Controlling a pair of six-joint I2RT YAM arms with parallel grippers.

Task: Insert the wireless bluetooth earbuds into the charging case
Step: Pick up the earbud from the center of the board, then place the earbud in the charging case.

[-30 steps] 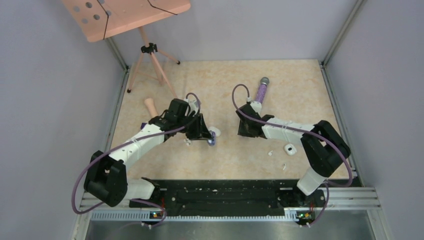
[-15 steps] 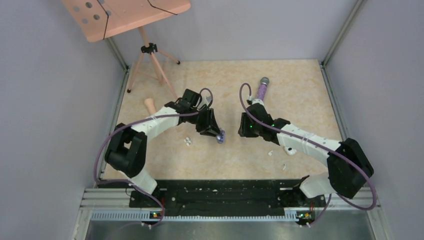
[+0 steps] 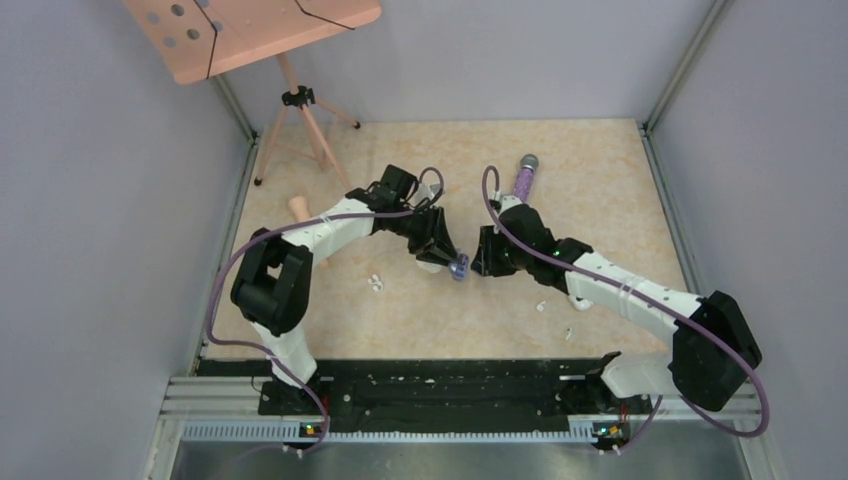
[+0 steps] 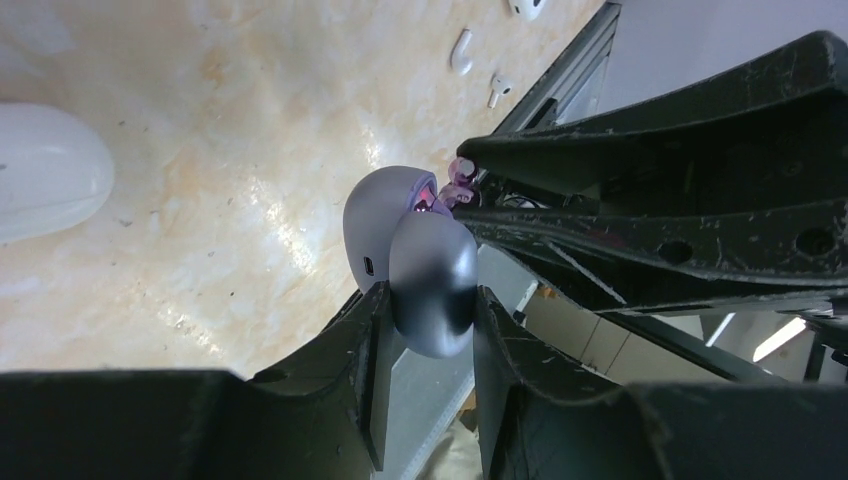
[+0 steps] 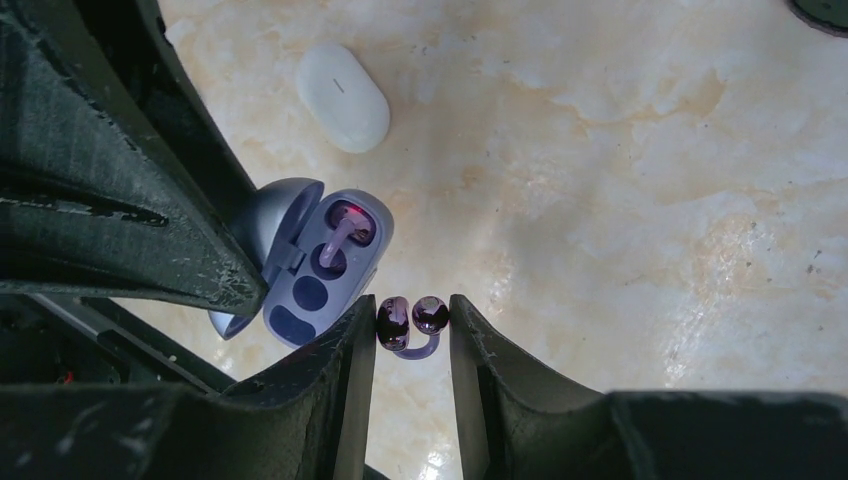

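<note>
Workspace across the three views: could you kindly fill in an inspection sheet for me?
Surface: beige marbled tabletop.
Job's things: purple charging case open, with a seated bud apparently in its upper slot and the lower slot empty; purple earbud just beside the case; white earbuds loose on the tabletop; white case closed, lying flat.
Clutter: purple microphone; peach stick.
Grippers: left gripper shut on the purple charging case; right gripper shut on the purple earbud.
Cables: purple cable loops along each arm; no snag seen.
Surroundings: grey walls; peach music stand at far left.
</note>
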